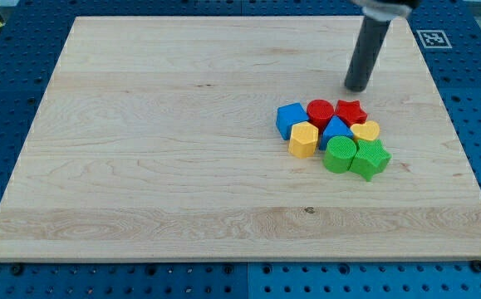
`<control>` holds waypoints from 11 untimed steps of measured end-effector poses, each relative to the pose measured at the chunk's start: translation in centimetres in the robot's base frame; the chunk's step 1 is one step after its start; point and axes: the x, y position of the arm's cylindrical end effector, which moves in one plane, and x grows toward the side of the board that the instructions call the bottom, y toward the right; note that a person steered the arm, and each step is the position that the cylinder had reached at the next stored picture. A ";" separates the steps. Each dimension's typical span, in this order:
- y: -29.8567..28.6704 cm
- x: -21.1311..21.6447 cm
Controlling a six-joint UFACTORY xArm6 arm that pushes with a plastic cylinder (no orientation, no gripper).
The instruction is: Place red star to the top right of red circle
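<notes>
The red star (350,111) lies on the wooden board (165,141), touching the right side of the red circle (320,112). Both are at the top of a tight cluster of blocks right of the board's middle. My tip (356,87) rests on the board just above the red star, a small gap away, and up and right of the red circle. The dark rod rises from it toward the view's top.
The cluster also holds a blue cube (290,120), a yellow hexagon (303,139), a blue triangle (335,130), a yellow heart (365,131), a green circle (339,154) and a green star (370,159). Blue pegboard (7,50) surrounds the board.
</notes>
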 end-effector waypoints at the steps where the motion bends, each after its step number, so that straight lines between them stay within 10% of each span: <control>1: 5.4 1.8; 4: 8.1 15.8; 11: -7.1 5.2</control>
